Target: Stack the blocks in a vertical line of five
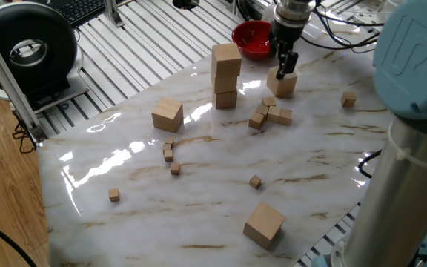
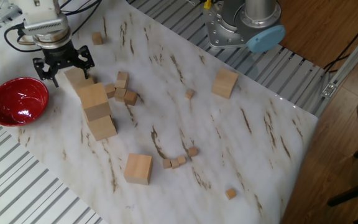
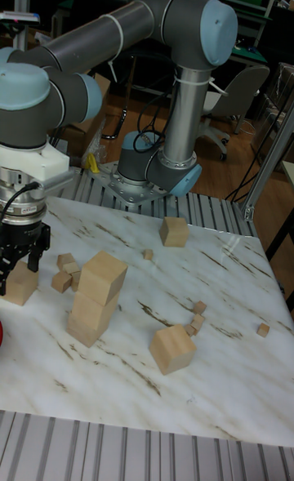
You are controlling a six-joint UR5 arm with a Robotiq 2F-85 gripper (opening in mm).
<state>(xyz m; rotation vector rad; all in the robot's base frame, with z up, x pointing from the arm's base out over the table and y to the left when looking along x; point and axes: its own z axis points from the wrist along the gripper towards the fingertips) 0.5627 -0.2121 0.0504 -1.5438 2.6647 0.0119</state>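
Three blocks stand stacked in a slightly twisted tower point(image 1: 226, 74) point(image 2: 96, 111) point(image 3: 95, 297). A fourth block point(image 1: 284, 83) point(image 2: 74, 77) point(image 3: 20, 283) rests on the table beside the red bowl. My gripper point(image 1: 285, 65) point(image 2: 63, 63) point(image 3: 22, 262) hovers right over it, open, its fingers spread to either side of the block's top. Whether the fingers touch it I cannot tell. Two more blocks lie apart: one left of the tower point(image 1: 167, 115) point(image 2: 138, 168) point(image 3: 172, 348), one at the table's other end point(image 1: 264, 224) point(image 2: 225, 83) point(image 3: 173, 231).
A red bowl point(image 1: 252, 37) point(image 2: 14, 99) sits at the table edge close to the gripper. Several tiny cubes cluster beside the tower point(image 1: 270, 113) point(image 2: 123, 92), and others are scattered over the marble top point(image 1: 170, 152) point(image 2: 179, 160). The arm's base point(image 2: 247, 25) stands at the far edge.
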